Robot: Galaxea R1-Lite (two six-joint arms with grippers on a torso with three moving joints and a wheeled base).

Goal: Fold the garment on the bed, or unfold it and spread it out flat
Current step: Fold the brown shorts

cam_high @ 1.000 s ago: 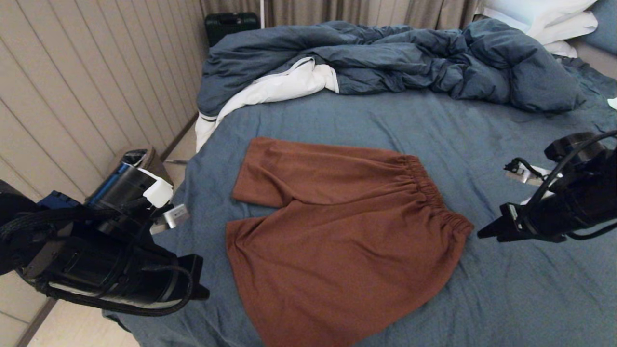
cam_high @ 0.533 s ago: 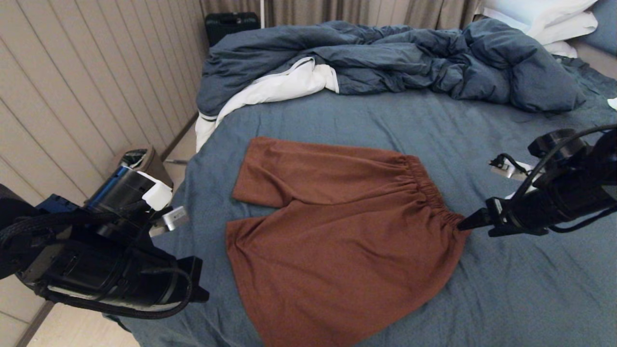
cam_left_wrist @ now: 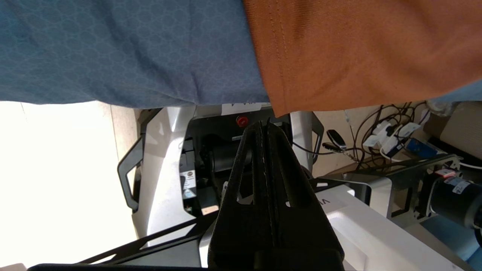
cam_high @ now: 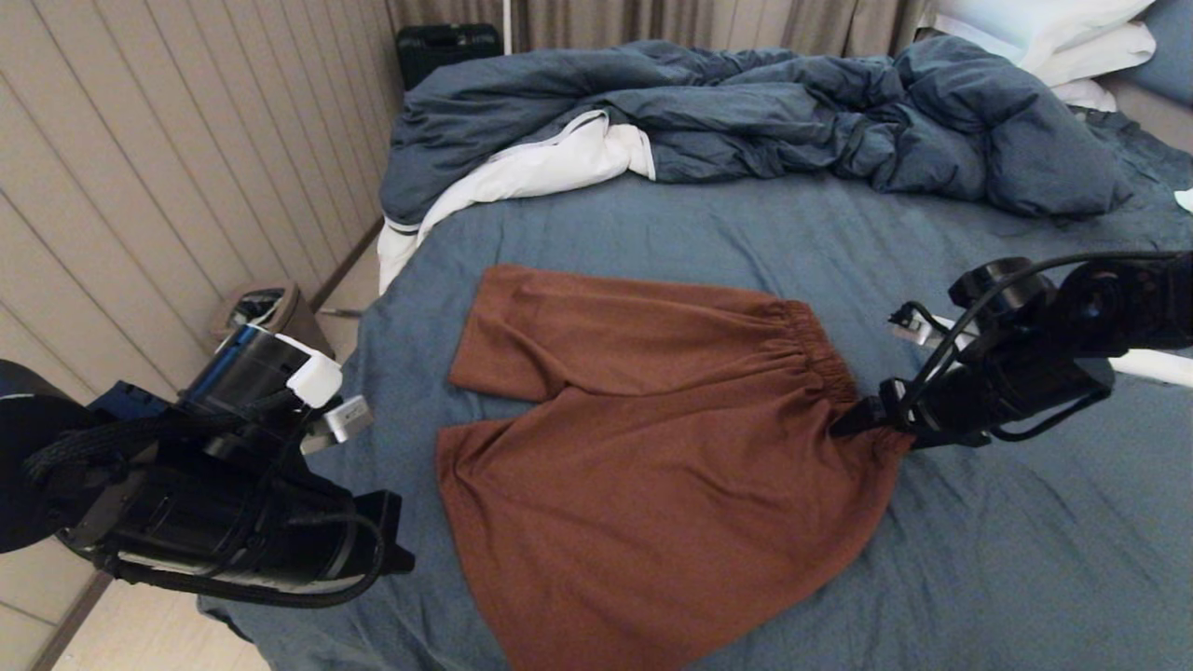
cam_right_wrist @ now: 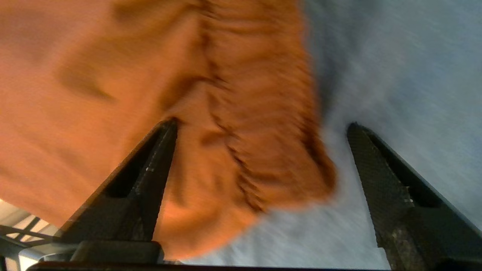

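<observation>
Left end effector: clenched, empty, parked off the bed edge near one leg hem. Garment: rust-brown shorts, lay spread on the sheet, waistband toward the right; no fold yet made, so folding remained. Right end effector: fingers spread wide, straddling the gathered waistband corner, nothing gripped. Drawstring and logo were not visible; the near leg was cut off.

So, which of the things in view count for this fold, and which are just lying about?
In the job:
- shorts, spread on the bed
- right gripper, open, straddling the waistband corner
- left gripper, shut, off the near left bed edge

Lying about:
- duvet
- pillows
- bin
- black case
</observation>
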